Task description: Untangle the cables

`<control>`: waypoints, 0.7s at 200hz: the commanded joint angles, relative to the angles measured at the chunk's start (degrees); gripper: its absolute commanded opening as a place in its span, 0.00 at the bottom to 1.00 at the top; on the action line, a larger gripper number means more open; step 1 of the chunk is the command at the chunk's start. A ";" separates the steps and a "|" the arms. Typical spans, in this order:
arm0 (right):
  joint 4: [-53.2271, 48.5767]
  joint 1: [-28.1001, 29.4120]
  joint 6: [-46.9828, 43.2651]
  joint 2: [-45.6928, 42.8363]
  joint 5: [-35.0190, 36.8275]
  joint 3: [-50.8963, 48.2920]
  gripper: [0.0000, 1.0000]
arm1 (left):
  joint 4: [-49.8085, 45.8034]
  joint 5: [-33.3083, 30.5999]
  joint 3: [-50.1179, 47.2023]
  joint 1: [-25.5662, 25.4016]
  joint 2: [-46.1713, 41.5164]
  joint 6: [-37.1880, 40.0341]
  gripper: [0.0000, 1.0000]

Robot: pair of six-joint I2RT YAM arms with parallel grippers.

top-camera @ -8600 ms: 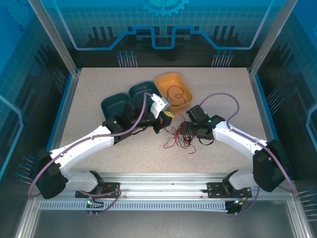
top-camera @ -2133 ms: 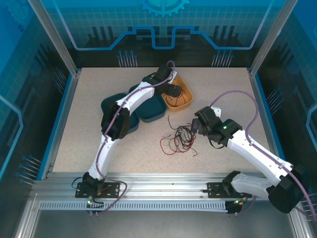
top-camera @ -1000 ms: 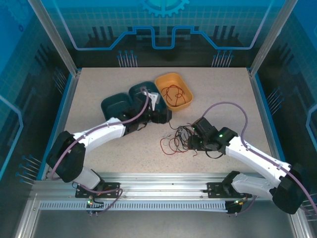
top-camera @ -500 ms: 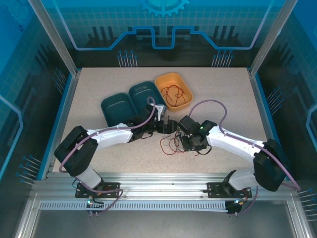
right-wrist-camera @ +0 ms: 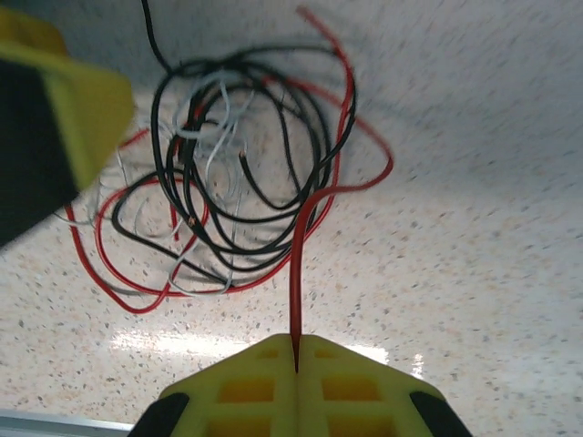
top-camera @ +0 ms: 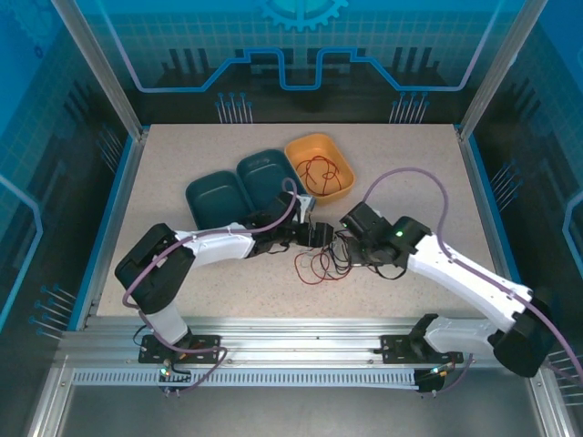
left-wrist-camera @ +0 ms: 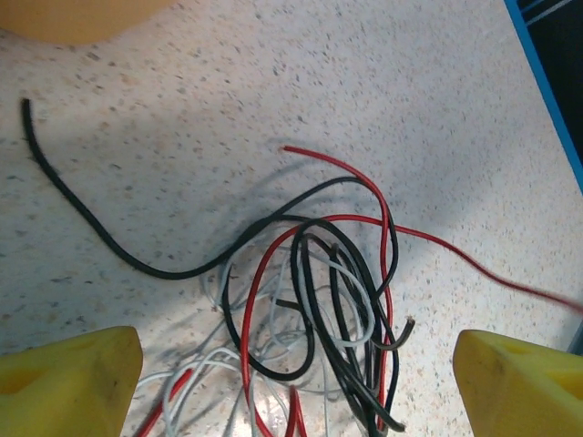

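Observation:
The cables (top-camera: pixel 321 262) lie in a tangle of red, black and whitish wires on the table between my two grippers. My left gripper (top-camera: pixel 319 235) hovers over the tangle's far-left side. In the left wrist view its yellow fingers (left-wrist-camera: pixel 68 382) stand wide apart, and the left gripper (left-wrist-camera: pixel 296 369) is open with loops of the cables (left-wrist-camera: pixel 310 300) between them. My right gripper (top-camera: pixel 347 252) is at the tangle's right. In the right wrist view the right gripper (right-wrist-camera: pixel 296 357) is shut on a red cable (right-wrist-camera: pixel 298 264) that runs up into the tangle (right-wrist-camera: pixel 232 182).
An orange tray (top-camera: pixel 342 189) behind the tangle holds a coiled red cable (top-camera: pixel 319 169). Two dark teal trays (top-camera: pixel 215 197) (top-camera: pixel 267 173) stand left of it. The left gripper's yellow finger (right-wrist-camera: pixel 64 109) shows close to the tangle in the right wrist view.
My right gripper has closed on the red cable at the tangle's right edge. The left arm has swung right and down from the teal trays to the tangle, its gripper now open.

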 commanded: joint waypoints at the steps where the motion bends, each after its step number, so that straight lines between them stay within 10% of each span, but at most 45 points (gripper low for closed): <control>1: -5.46 0.03 1.12 -4.18 6.25 2.70 0.00 | -3.64 0.49 2.48 -1.63 1.40 3.26 0.88; 140: -2.90 -0.73 -11.92 -10.19 15.39 17.78 0.00 | -6.55 -3.21 3.87 -4.05 3.96 7.52 0.75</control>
